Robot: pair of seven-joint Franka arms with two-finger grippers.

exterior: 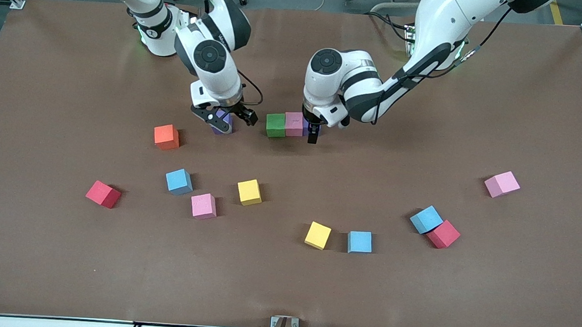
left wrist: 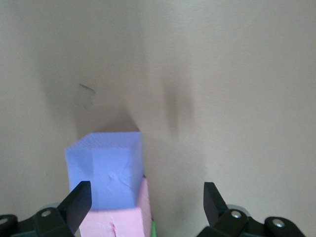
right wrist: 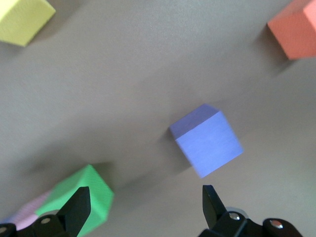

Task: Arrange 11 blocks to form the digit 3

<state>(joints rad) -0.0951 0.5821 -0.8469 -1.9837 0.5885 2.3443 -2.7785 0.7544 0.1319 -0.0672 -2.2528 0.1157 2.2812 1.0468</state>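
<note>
Hovering open-jawed: left gripper [exterior: 313, 133] by purple cube [left wrist: 106, 170], right gripper [exterior: 224, 117] empty.

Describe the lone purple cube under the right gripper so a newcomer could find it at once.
Start at the short row of touching cubes mid-table. Toward the right arm's end of the table, apart from that row, sits the purple cube below the open right gripper. It touches nothing; the orange cube is its neighbour.

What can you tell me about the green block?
The green block is a small matte cube that looks like foam. It sits flat on the brown table, at the end of a short row, touching a pink block beside it. No pincer touches it; the right pincer hangs nearby.
</note>
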